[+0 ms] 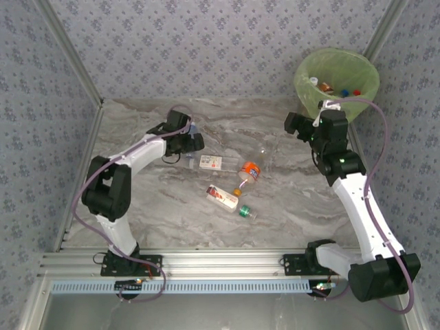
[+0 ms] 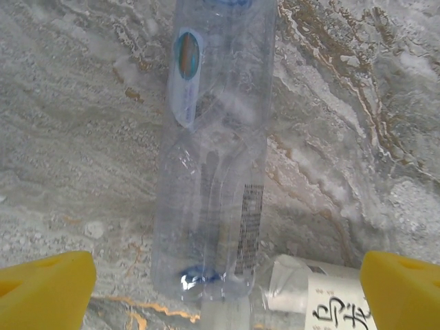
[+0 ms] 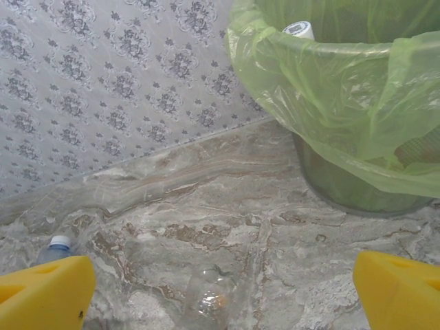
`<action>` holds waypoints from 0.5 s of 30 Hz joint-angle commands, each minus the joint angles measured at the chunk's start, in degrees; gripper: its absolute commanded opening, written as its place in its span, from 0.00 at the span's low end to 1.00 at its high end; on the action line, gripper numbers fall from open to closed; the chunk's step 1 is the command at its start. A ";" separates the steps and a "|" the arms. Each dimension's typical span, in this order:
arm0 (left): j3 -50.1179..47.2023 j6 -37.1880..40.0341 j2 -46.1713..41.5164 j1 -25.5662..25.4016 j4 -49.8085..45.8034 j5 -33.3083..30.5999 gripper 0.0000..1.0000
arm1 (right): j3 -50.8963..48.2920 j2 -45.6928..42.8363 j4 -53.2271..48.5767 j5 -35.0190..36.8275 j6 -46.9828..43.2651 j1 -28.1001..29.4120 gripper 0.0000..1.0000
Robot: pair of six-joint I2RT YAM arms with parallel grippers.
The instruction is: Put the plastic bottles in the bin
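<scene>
Marble-patterned table [image 1: 289, 199]: loose plastic bottles lie in its middle, and the bin stands at the far right corner.
Left gripper [image 1: 189, 141]: spread wide and grasping nothing, low over the table at the far left of the bottles.
Clear bottle [image 2: 213, 172]: lies flat, running lengthwise away from the camera between the left gripper's yellow fingers [image 2: 45, 289], apart from both.
White-label bottle [image 2: 323, 302]: just beside the clear bottle's near end, close to the other yellow finger.
Right gripper [image 1: 294, 124]: spread open and empty, just beside the bin on its near left side.
Bin [image 1: 304, 81]: lined with a light-green bag, with several bottles already inside.
Middle bottles: an orange-label bottle [image 1: 250, 171], a red-and-white bottle [image 1: 222, 196] and a green-capped bottle [image 1: 246, 211] lie between the arms, well apart from both grippers.
Left wrist view: makes out the clear bottle's oval sticker and barcode, which are too small to read from above.
Right wrist view: looks at the bin's side, a white cap [image 3: 298, 29] at its rim and a crumpled bottle [image 3: 210, 299] on the table ahead.
</scene>
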 commanded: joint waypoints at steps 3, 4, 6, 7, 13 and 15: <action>6.47 4.81 5.72 0.22 -5.86 -0.34 0.95 | -0.89 -1.20 -1.61 2.92 -0.31 0.20 0.98; 7.07 4.97 6.35 0.23 -6.00 -0.52 0.94 | -0.87 -1.11 -1.53 2.92 -0.14 0.23 0.98; 8.19 5.31 7.69 0.23 -6.01 -0.54 0.93 | -0.91 -0.98 -1.48 2.82 0.27 0.20 0.98; 8.65 5.32 8.19 0.21 -6.16 -0.95 0.92 | -0.94 -0.78 -1.49 2.76 0.39 0.23 0.98; 10.46 5.13 11.38 1.05 -6.19 -2.77 0.79 | -0.91 -0.05 -1.85 2.43 1.24 0.26 0.98; 10.91 6.02 12.32 1.33 -6.39 -2.46 0.73 | -1.06 -0.05 -1.56 2.24 1.55 0.24 0.98</action>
